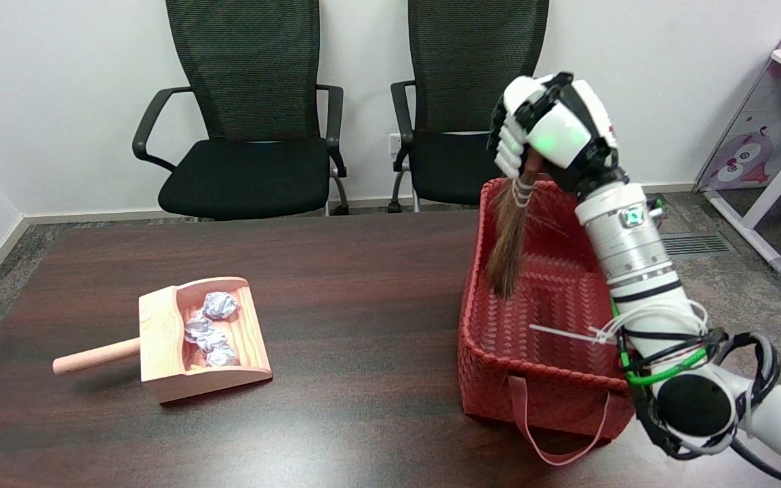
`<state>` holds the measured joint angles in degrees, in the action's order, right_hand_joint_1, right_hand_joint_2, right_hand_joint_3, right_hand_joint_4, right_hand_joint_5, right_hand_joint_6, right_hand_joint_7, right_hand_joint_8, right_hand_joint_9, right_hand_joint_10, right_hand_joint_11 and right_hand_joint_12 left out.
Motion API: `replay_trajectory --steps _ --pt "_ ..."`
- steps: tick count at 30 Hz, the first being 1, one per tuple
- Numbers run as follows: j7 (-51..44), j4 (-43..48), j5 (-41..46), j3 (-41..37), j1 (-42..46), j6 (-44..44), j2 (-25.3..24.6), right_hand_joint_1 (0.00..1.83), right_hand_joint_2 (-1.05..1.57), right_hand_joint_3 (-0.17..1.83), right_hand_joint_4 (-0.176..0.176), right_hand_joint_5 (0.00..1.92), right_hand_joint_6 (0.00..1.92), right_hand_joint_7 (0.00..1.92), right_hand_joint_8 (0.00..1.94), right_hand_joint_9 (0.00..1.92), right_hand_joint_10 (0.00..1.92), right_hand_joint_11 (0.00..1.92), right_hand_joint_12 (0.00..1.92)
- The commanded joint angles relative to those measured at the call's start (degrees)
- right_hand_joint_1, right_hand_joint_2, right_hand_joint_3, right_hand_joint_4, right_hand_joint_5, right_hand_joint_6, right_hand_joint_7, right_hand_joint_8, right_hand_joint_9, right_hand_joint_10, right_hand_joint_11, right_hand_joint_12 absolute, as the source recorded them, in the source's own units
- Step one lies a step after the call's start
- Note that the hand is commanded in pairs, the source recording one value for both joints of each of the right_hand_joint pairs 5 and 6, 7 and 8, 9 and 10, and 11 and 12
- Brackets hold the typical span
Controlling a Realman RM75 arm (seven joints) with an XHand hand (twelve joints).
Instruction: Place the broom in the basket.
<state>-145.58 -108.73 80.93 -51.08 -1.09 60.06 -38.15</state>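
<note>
My right hand point(553, 132) is raised above the far end of the red woven basket point(499, 339) and grips the handle of a small broom point(509, 244). The broom hangs almost upright, its brown bristles pointing down inside the basket near the left wall. The handle is hidden inside my fingers. The bristle tips hang above the basket floor; I cannot tell whether they touch it.
A wooden dustpan point(180, 339) with several crumpled paper balls point(213, 325) lies on the dark table point(363, 285) at the left. Two black office chairs point(255, 115) stand behind the table. A pink strap point(553, 434) hangs from the basket's near side.
</note>
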Motion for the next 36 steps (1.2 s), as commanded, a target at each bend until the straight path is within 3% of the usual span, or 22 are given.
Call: replay_trajectory --steps 1,12,36 --pt "-0.4 2.6 -3.2 6.5 0.6 -3.0 -2.1 0.82 1.49 1.83 0.005 1.92 1.92 1.92 1.92 1.92 1.92 1.92 1.92" --pt "-0.4 9.0 -2.8 6.5 0.6 -5.1 -5.5 0.82 1.49 1.83 0.005 1.92 1.92 1.92 1.92 1.92 1.92 1.92 1.92" --pt "-0.8 12.4 1.8 5.7 1.2 0.6 -5.6 0.83 1.53 1.83 0.005 1.92 1.92 1.92 1.92 1.92 1.92 1.92 1.92"
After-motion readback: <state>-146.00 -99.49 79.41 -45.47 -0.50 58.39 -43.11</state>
